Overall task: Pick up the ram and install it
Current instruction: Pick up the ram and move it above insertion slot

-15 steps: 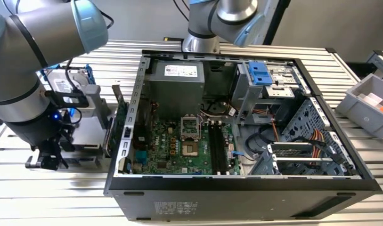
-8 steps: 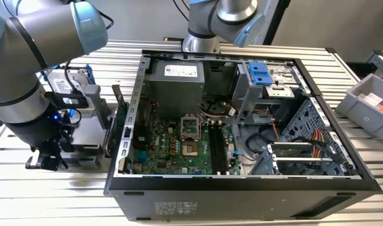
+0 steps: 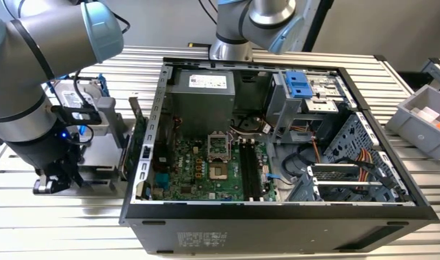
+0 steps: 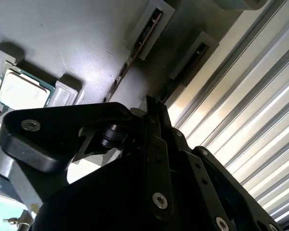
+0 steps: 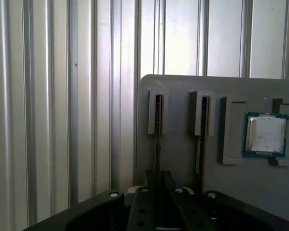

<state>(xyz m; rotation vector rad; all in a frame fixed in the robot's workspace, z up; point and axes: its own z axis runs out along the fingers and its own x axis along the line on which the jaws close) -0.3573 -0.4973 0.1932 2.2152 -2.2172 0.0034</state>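
The ram [image 5: 157,134] is a thin dark stick standing on edge in a slot of a grey holder plate [image 5: 178,159], which lies on the ribbed metal table. My gripper [image 5: 158,179] has come down over it, and its two black fingers are close by on either side of the stick; the second wrist view shows the gripper at the ram [image 4: 183,72] too. In the exterior view the gripper [image 3: 52,184] is low at the holder, left of the open computer case [image 3: 277,216]. The black memory slots [image 3: 250,170] lie on the green motherboard inside.
A second stick [image 5: 199,139] stands in the neighbouring slot, and a square silver chip [image 5: 265,134] sits in a pocket beyond it. A silver drive with blue clips [image 3: 75,96] is behind the holder. A grey bin [image 3: 422,116] stands at the exterior view's right.
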